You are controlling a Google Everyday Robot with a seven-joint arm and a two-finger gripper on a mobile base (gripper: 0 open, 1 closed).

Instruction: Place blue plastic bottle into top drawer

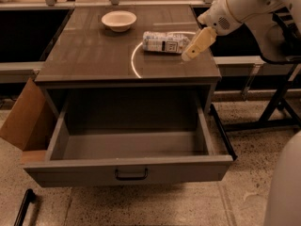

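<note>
**A:** Which way does the small clear crinkled blue plastic bottle [162, 41] lie from the tan gripper [189, 54] on the white arm?

**B:** Just left of it in the frame. The bottle is on its side in the upper middle, with its long axis running left to right. The gripper comes down slantwise from the upper right to the bottle's right end. I cannot tell if they touch.

**A:** Is it spread or pressed together?

**B:** It is spread. It holds nothing. I judge it must shift left over the bottle's middle and close across the short axis.

**A:** And the wide shallow grey top drawer [94, 171]?

**B:** It is pulled out in the lower middle of the frame, below the bottle, with its floor bare.

**A:** What about the surface and the room?

**B:** There is 1 glossy grey-brown cabinet top [89, 55] with a bright curved glare. A round white bowl [119, 20] sits in the upper left, well apart from the bottle. A brown cardboard flap [26, 121] is at the left, a black metal frame [277, 107] at the right, and the floor [244, 192] is speckled.
</note>
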